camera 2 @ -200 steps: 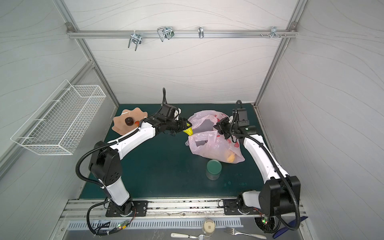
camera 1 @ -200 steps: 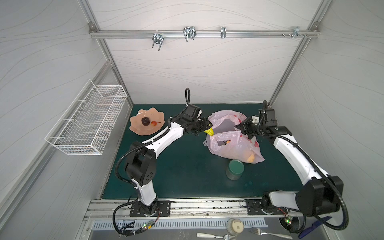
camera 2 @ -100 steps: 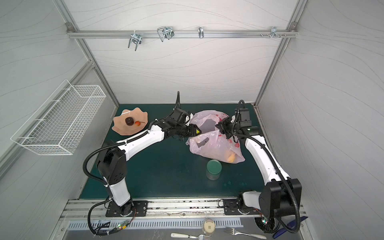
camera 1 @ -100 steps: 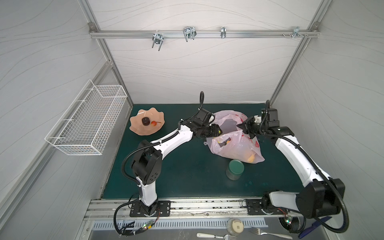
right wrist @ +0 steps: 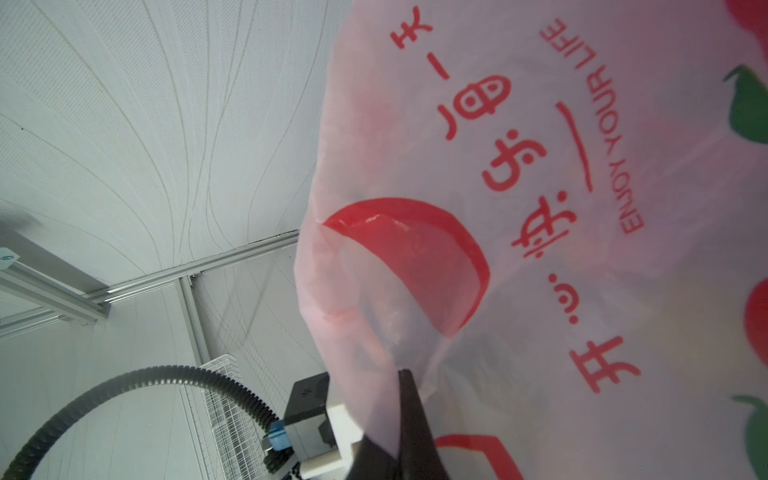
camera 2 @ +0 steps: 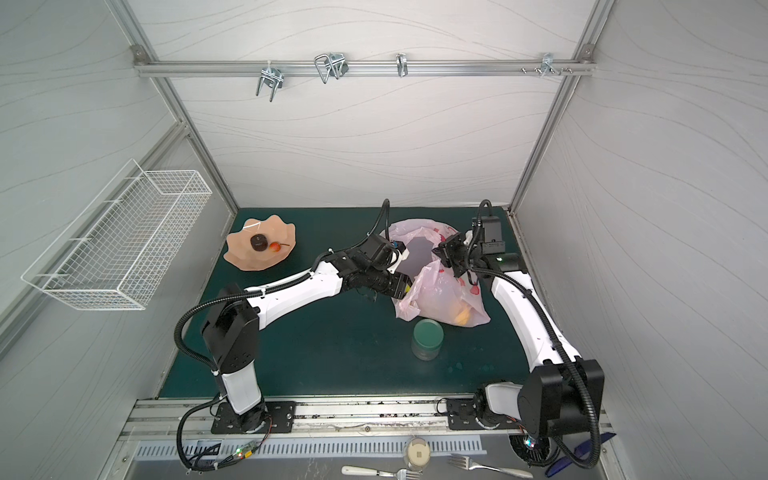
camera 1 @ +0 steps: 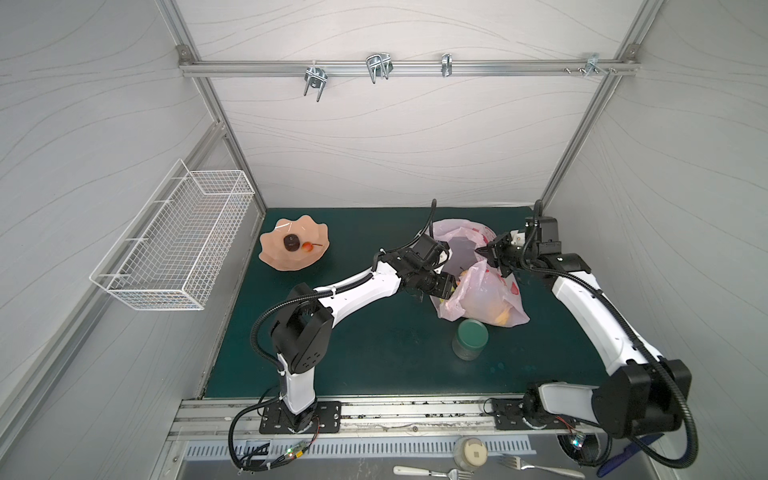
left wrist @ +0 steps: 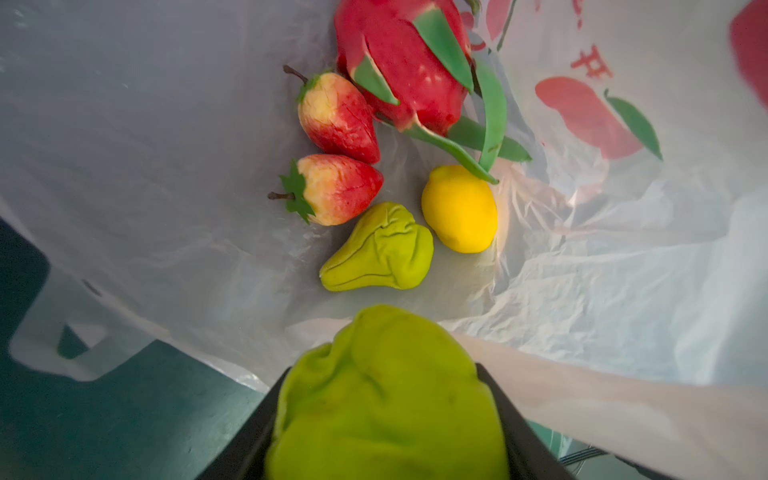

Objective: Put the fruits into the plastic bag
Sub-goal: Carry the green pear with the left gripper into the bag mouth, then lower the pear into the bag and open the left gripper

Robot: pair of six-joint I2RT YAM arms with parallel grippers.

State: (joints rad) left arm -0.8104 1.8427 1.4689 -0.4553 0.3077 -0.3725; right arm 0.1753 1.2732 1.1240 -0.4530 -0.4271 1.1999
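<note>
In a top view the left fingers sit at the bag mouth, which the right fingers, clenched on its rim, hold up. The left wrist view shows a green fruit grasped, other fruits lying beyond the fingertips: best pushed deeper before letting go. The right wrist view shows pinched film: hold steady.

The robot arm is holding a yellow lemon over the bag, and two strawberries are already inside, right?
Not quite: the left end effector holds a wrinkly green fruit, not a lemon. The left wrist view shows it; the yellow lemon already lies inside the plastic bag with the two strawberries.
</note>
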